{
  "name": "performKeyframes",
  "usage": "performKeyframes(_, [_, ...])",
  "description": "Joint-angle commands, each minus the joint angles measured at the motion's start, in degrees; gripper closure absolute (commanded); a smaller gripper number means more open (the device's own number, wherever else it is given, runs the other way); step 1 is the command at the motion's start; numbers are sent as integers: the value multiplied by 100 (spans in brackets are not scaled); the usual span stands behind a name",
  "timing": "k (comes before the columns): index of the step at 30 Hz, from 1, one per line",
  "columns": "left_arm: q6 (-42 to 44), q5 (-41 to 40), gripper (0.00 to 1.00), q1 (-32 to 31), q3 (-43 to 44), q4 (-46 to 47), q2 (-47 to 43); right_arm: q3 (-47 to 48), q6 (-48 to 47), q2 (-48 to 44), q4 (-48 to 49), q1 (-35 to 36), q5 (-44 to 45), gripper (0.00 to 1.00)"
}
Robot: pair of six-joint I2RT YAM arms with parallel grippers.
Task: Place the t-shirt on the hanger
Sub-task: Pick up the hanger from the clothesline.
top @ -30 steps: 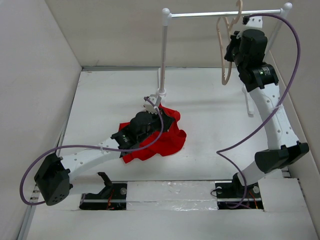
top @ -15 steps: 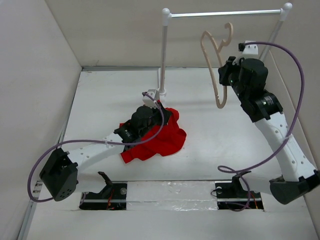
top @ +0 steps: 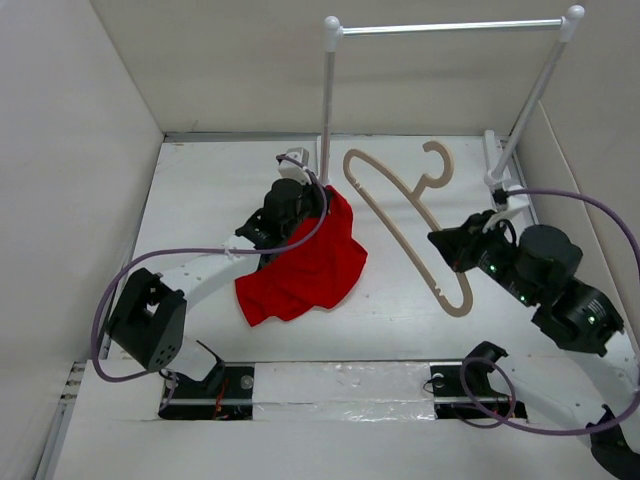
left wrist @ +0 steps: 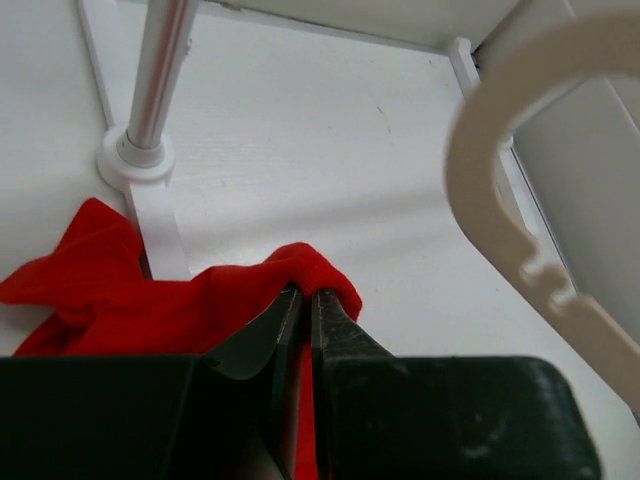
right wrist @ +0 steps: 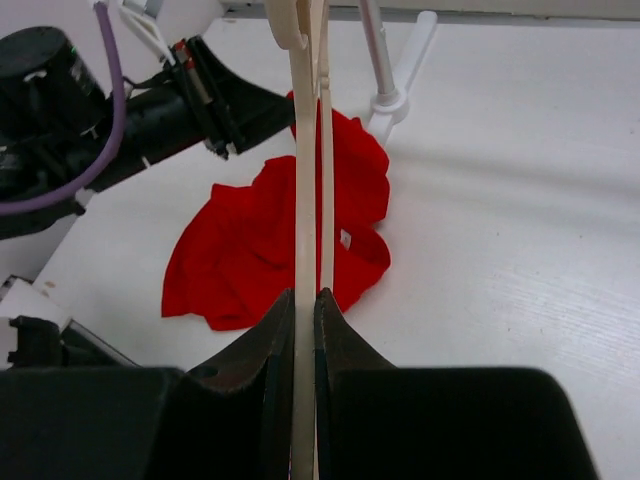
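Left gripper (left wrist: 305,293) was clamped on a fold of the t-shirt (top: 310,265), which lay bunched on the table (top: 200,200). Right gripper (right wrist: 305,297) pinched the hanger (right wrist: 301,200) just beside it, likely for threading.

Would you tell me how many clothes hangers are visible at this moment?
1. The hanger is clamped in the right gripper, to the right of the t-shirt; the rack rod carries none.
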Motion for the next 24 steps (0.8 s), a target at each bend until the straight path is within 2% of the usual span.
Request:
performKeyframes(1, [67,189,100,161,506,299,25,5,321,-366,-422,81,-283,100])
performKeyframes(9, [103,232,100,363,700,176,69,-275,321,-393,-458,81,-960,100])
performKeyframes(24, [76,286,100,363,516,71,-168,-470,110,-6,104,134,-714,100])
